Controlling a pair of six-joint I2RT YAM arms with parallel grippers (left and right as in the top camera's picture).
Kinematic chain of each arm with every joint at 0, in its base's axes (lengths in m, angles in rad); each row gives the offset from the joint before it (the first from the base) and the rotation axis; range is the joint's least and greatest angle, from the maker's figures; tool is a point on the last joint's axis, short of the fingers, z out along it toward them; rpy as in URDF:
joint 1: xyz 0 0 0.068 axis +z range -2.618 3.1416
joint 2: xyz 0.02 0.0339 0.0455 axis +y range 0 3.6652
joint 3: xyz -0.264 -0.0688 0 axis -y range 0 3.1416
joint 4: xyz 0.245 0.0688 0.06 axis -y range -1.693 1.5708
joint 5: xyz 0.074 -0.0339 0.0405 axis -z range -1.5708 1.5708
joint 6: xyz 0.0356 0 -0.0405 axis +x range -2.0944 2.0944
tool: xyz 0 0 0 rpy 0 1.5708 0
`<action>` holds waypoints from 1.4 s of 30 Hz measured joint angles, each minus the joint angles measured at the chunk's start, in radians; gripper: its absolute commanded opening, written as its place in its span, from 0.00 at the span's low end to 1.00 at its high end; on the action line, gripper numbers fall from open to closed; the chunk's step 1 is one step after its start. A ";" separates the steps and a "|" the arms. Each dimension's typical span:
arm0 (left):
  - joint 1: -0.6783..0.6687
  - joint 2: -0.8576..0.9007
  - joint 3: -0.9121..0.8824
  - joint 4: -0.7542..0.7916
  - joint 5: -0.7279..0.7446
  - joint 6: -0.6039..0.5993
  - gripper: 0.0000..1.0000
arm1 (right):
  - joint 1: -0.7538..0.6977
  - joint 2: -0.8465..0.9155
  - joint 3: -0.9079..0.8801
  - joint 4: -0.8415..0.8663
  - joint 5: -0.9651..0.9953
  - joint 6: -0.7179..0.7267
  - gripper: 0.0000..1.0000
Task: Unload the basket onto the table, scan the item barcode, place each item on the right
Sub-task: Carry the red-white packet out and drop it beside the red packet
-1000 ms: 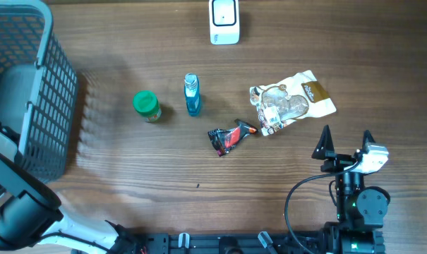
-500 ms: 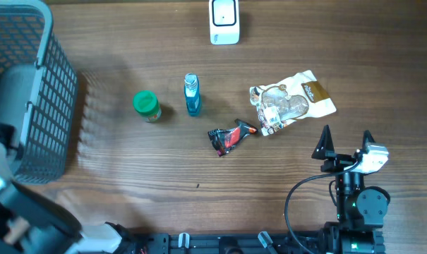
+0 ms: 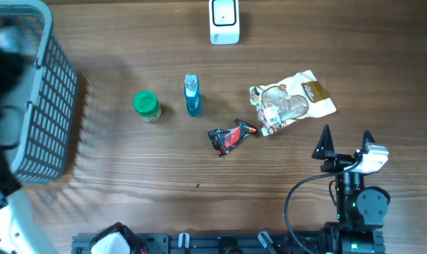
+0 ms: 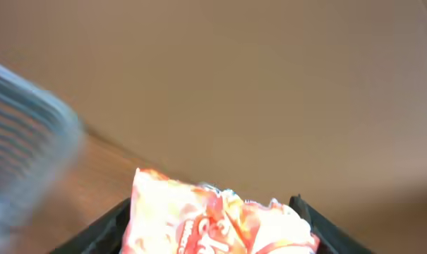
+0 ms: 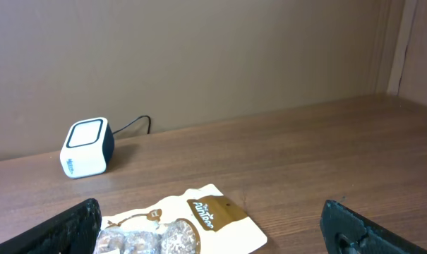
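Note:
An orange-and-white snack packet fills the gap between my left gripper's black fingers, touching both, and the gripper is opening. The packet is raised against the brown wall. In the overhead view the left arm is only a dark blur over the grey basket. The white barcode scanner stands at the table's far edge, also in the right wrist view as a white scanner. My right gripper rests open at the front right with nothing between its fingers.
A green-capped jar, a blue bottle, a red-and-black wrapper and a brown-and-white pouch lie mid-table. The pouch lies just ahead of the right gripper. The basket's rim blurs past at the left.
The left arm has swung from the front left corner up along the basket and is motion-blurred. The right arm and the table items have not moved.

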 measured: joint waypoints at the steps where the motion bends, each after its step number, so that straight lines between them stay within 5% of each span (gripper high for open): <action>1: -0.078 0.005 0.000 -0.061 0.020 0.027 0.63 | 0.000 0.001 0.000 0.000 0.000 0.000 1.00; 5: -0.440 0.053 -0.019 -0.258 0.008 0.170 0.63 | 0.000 0.001 0.000 0.000 0.000 0.000 1.00; 8: -0.708 0.120 -0.087 -0.268 -0.133 0.242 0.63 | 0.000 0.001 0.000 0.000 0.000 0.000 1.00; 16: -1.133 0.437 -0.391 0.081 -0.464 0.282 0.67 | 0.000 0.001 0.000 0.000 0.000 0.000 1.00; 21: -1.180 0.657 -0.445 0.129 -0.636 0.274 0.63 | 0.000 0.001 0.000 0.000 0.000 0.000 1.00; 23: -1.178 0.695 -0.444 0.133 -0.680 0.268 0.71 | 0.000 0.001 0.000 0.000 0.000 0.000 1.00; 25: -1.179 0.695 -0.441 0.139 -0.739 0.261 1.00 | 0.000 0.001 0.000 0.000 0.000 0.000 1.00; 31: -1.181 0.689 -0.442 0.129 -0.832 0.256 1.00 | 0.000 0.001 0.000 0.000 0.000 0.000 1.00; 37: -1.264 0.388 -0.435 0.091 -0.832 0.258 1.00 | 0.000 0.001 0.000 0.000 0.000 0.000 1.00; 42: -1.313 0.012 -0.386 0.145 -0.564 0.288 1.00 | 0.000 0.001 0.000 0.000 0.000 0.000 1.00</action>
